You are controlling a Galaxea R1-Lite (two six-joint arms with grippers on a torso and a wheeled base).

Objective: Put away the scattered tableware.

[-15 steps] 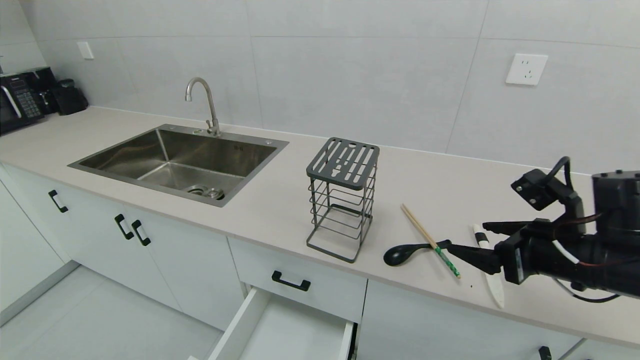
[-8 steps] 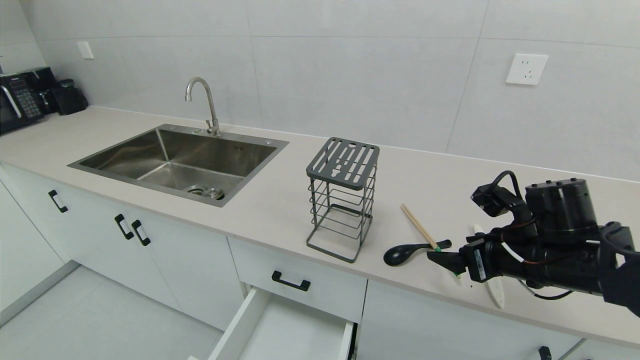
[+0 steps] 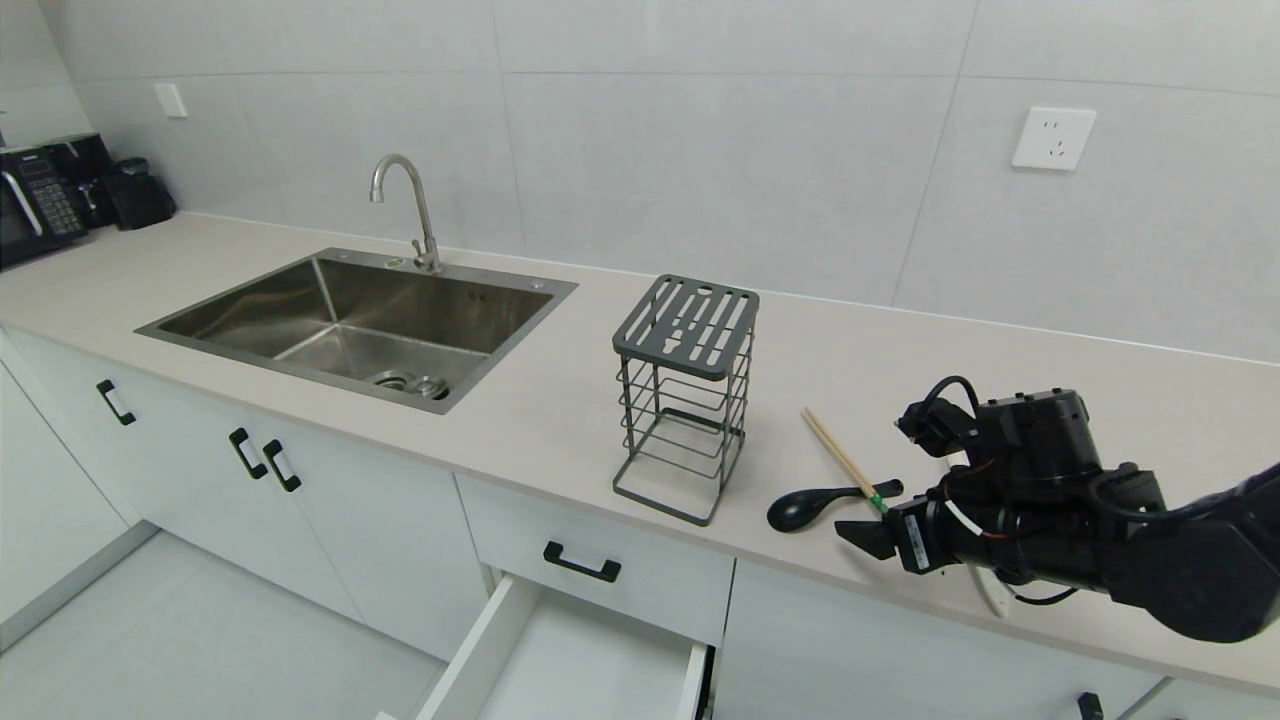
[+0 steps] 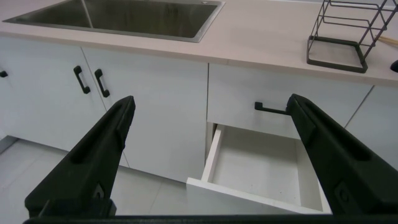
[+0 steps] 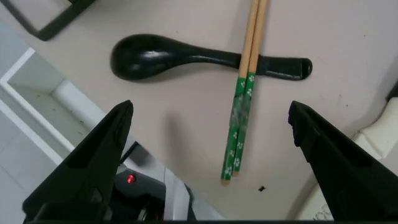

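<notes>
My right claw (image 5: 210,112) hangs spread wide and empty just above the green-tipped ends of the pair of chopsticks (image 5: 249,81), one finger to each side of them. The sticks lie side by side across the handle of the black spoon (image 5: 186,57), near the front edge of the surface (image 3: 560,420). A white knife-like utensil (image 5: 379,134) lies just beside them.

I judge the step to be picking up the chopsticks. To do it well I should drop straight down and keep the sticks centred between my fingers. I should close on both at once so they don't roll apart. Gripping close to where the spoon handle props them gives my fingertips room underneath, but I mustn't nudge the spoon. The slotted wire rack (image 3: 685,400) stands farther along.

My left claw (image 4: 211,102), also spread and empty, hangs before the open drawer (image 4: 261,168).
</notes>
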